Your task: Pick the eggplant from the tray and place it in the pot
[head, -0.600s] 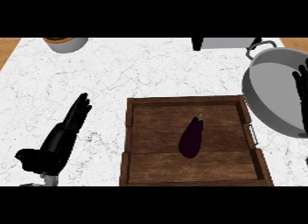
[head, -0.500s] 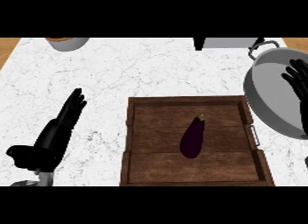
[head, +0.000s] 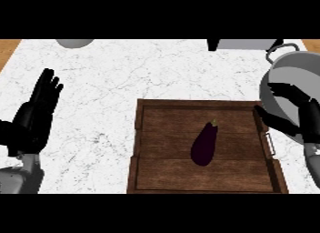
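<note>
Item one, my left hand (head: 35, 116) at nine o'clock: fingers straight, raised above the counter (head: 156, 73), holding nothing. Item two, the eggplant (head: 204, 143) lies untouched mid-tray (head: 141, 150), stem toward twelve. Item three, my right hand (head: 298, 116) at three o'clock: relaxed and empty beside the pot (head: 287, 68), I judge ready to reach.

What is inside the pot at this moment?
The pot shows only its bare grey inside; no food is visible. The right hand covers its lower part, so that area is hidden. The eggplant lies on the tray.
</note>
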Controlling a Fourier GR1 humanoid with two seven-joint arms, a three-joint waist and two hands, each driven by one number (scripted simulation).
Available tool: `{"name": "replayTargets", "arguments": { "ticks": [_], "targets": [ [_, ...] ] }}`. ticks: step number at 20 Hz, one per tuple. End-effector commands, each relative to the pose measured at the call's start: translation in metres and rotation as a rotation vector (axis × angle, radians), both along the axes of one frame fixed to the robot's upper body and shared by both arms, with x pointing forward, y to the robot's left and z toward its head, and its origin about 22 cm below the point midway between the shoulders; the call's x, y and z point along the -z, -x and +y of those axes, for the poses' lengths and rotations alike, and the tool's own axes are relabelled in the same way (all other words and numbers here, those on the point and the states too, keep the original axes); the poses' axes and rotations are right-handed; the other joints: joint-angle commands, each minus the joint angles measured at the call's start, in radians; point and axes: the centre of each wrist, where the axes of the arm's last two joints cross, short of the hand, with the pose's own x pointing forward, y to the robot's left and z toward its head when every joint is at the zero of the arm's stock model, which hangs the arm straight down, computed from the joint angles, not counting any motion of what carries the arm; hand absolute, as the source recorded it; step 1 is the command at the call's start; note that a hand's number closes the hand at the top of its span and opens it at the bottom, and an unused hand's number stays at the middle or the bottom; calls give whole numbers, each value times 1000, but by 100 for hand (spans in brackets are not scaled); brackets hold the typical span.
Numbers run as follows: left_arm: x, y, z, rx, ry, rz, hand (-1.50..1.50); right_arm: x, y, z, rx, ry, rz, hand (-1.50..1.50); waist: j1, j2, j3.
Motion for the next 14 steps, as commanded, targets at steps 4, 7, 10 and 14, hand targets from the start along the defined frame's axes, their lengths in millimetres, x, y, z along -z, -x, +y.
{"name": "replayTargets", "arguments": {
  "ticks": [4, 7, 10, 14],
  "targets": [
    [-12, -15, 4, -44, 10, 12, 0, -5, 14, 5, -124, 15, -125, -150, -21, -7, 2],
    [-5, -14, 19, -65, 6, 14, 0, -41, 16, 18, -190, 71, -49, -150, -23, -8, 1],
    [-1, -4, -2, -42, 14, 19, 0, -84, 1, 14, -261, 137, 116, -150, -16, -11, 0],
    [-19, -19, 12, -29, 15, 25, 0, -79, -2, 39, -405, 266, 358, -150, -12, -5, -1]
  ]
}}
